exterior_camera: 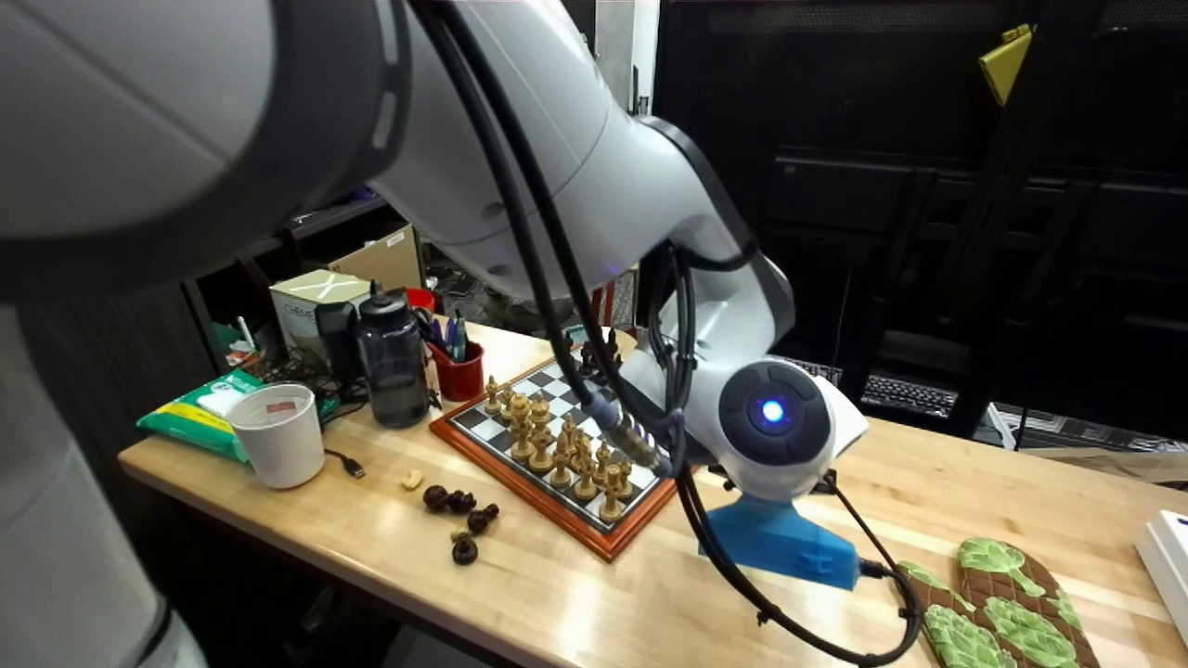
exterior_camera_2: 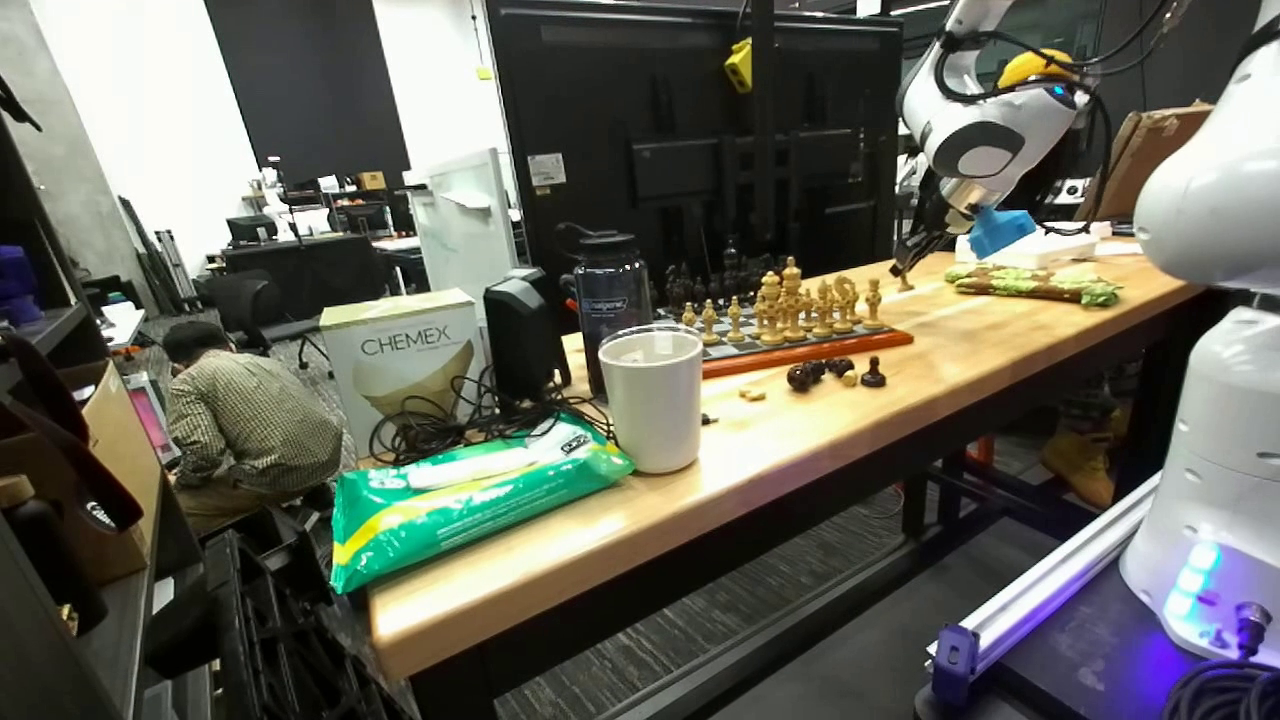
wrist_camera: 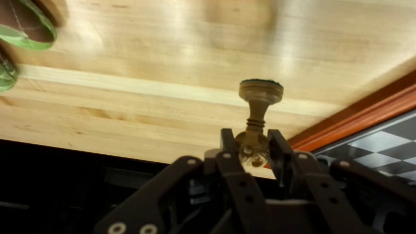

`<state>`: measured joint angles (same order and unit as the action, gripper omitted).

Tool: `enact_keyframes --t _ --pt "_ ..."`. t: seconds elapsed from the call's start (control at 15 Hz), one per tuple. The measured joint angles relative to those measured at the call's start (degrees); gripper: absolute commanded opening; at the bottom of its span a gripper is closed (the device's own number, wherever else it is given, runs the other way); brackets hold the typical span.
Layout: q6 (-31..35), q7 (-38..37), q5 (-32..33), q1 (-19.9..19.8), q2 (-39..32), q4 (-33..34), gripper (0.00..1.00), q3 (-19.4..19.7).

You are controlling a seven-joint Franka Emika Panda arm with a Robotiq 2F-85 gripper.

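Wrist view showed gripper [wrist_camera: 251, 138] clenched on tan chess piece [wrist_camera: 255, 126]; in an exterior view, arm's end [exterior_camera: 774, 417], right of chessboard [exterior_camera: 524, 484], hid it.

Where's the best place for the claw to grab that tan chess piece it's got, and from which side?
I'd grip the tan chess piece by its rounded head, coming from above and pinching opposite sides, as the claw does now. The head fits inside the claw, while the wider base sits beyond it, probably left free to stand on.
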<state>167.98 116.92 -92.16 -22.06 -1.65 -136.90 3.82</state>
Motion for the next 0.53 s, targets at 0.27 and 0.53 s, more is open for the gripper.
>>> enact_keyframes --t 0.27,0.53 --pt "-4.11 10.03 -7.44 -1.57 -5.45 3.42 0.07 1.68" --pt "-6.8 14.32 -10.9 -1.85 -8.68 6.93 0.07 2.07"
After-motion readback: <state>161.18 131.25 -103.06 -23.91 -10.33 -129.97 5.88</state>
